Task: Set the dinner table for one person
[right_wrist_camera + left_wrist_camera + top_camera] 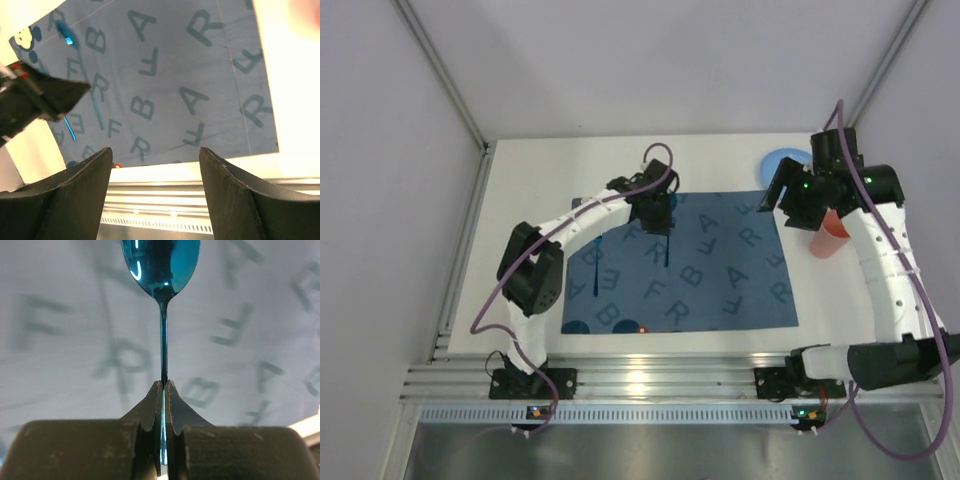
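My left gripper (658, 222) hangs over the far left part of the blue letter-printed placemat (720, 265), shut on the thin handle of a shiny blue spoon (161, 270). The spoon's bowl points away from the jaws, above the cloth, and in the top view the spoon (666, 250) shows as a dark line below the gripper. My right gripper (778, 200) is raised over the mat's far right corner and stands open, nothing between its fingers (225, 175). The white dinner table (520, 190) lies under everything.
A second thin blue utensil (595, 268) lies on the mat's left side. A blue plate (782, 160) sits at the far right behind my right gripper, a pink cup (830, 238) beside the right arm. The silver slotted rail (640, 380) runs along the near edge.
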Action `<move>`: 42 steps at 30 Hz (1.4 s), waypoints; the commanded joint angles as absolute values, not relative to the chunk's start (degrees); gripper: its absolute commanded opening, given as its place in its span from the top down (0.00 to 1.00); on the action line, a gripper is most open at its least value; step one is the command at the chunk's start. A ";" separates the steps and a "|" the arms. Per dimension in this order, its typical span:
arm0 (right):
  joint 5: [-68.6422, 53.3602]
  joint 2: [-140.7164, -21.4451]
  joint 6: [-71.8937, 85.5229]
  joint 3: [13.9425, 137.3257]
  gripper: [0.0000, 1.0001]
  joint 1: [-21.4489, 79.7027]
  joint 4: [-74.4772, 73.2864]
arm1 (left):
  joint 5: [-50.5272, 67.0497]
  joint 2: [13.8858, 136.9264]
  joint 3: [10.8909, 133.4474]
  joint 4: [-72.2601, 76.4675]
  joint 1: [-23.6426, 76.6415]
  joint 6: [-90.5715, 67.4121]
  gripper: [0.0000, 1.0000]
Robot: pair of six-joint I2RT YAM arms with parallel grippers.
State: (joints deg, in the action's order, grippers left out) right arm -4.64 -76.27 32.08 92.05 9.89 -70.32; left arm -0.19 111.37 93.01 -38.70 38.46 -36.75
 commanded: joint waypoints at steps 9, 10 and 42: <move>-5.97 -61.62 31.38 88.78 0.18 8.26 -79.98 | -5.89 128.29 107.22 -31.38 55.28 -55.89 1.00; -6.41 -60.65 31.20 88.33 0.18 8.26 -80.68 | -6.24 129.63 108.71 -31.12 55.98 -56.94 1.00; 5.61 -94.99 24.89 109.33 0.12 5.45 -64.46 | -4.22 94.59 83.44 -31.81 44.14 -46.25 0.08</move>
State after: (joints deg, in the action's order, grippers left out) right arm -1.76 -88.49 27.18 107.07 6.09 -72.40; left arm -5.30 102.85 88.95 -29.15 47.77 -52.80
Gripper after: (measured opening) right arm 0.886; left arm 0.921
